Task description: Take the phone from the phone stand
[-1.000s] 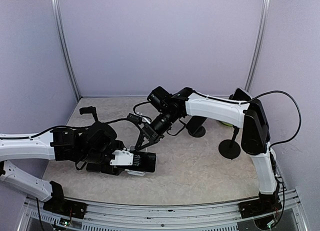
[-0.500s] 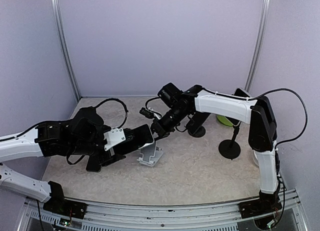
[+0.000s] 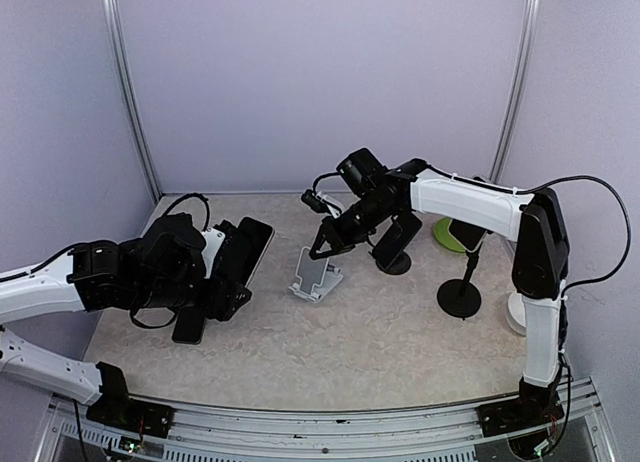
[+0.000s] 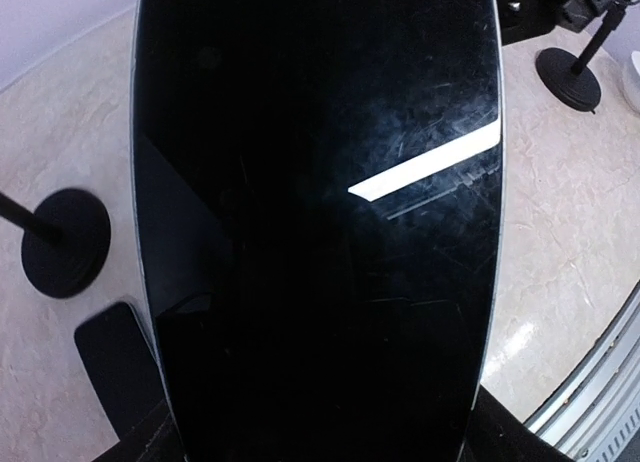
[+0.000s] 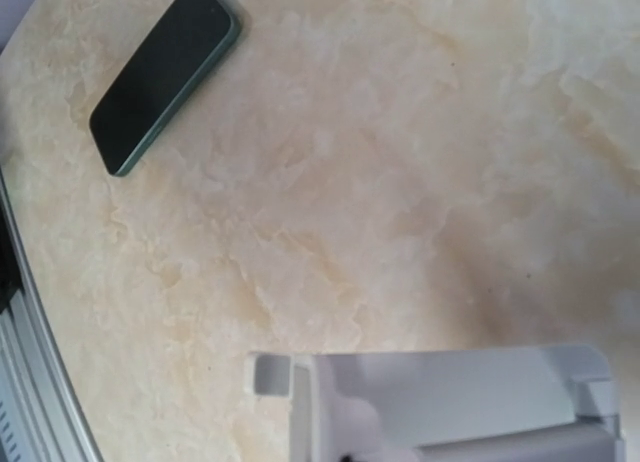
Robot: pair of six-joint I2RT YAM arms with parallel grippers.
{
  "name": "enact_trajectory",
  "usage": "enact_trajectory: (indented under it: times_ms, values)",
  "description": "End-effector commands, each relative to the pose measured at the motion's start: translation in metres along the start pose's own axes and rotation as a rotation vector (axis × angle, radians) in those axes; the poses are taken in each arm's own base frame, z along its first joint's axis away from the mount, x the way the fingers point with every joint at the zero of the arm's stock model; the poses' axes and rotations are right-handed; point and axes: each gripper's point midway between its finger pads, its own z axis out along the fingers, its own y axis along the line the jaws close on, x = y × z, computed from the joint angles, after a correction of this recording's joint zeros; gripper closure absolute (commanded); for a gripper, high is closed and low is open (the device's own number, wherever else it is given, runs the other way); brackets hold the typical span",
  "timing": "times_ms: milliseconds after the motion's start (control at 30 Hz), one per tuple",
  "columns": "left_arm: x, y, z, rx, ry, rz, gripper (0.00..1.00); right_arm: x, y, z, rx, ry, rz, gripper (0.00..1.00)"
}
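Left gripper (image 3: 235, 269), clenched on the glossy black rectangular phone (image 4: 318, 222), should lay it flat, clear of the white plastic stand (image 3: 315, 275).

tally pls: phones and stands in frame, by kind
Phones: 2, held phone and flat phone
White phone stand: 1
Black round-base stands: 3
Total: 6
What the black stands carry on top is unclear, so it is not counted.
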Motion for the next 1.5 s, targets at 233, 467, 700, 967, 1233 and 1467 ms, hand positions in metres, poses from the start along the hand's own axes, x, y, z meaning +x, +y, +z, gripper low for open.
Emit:
enact_trajectory:
  times_ms: [233, 467, 700, 967, 1233, 1467]
  values:
    - [0.051, 0.011, 0.034, -0.061, 0.076, -0.33, 0.62, -0.02, 0.012, -0.025, 0.007, -0.082, -0.042, 1.0]
    - [0.082, 0.003, 0.067, -0.028, 0.178, -0.387, 0.54, -0.029, 0.019, -0.029, -0.018, -0.118, -0.05, 1.0]
    - [0.098, -0.007, 0.095, -0.01, 0.256, -0.416, 0.54, -0.033, 0.023, -0.029, -0.037, -0.127, -0.045, 1.0]
    - [0.117, -0.003, 0.114, -0.076, 0.336, -0.451, 0.52, -0.042, 0.021, -0.028, -0.03, -0.146, -0.059, 1.0]
    - [0.126, -0.004, 0.118, -0.11, 0.385, -0.446, 0.29, -0.055, 0.021, -0.026, -0.026, -0.169, -0.081, 1.0]
    - [0.121, -0.001, 0.118, -0.127, 0.38, -0.451, 0.06, -0.065, 0.019, -0.021, -0.026, -0.191, -0.092, 1.0]
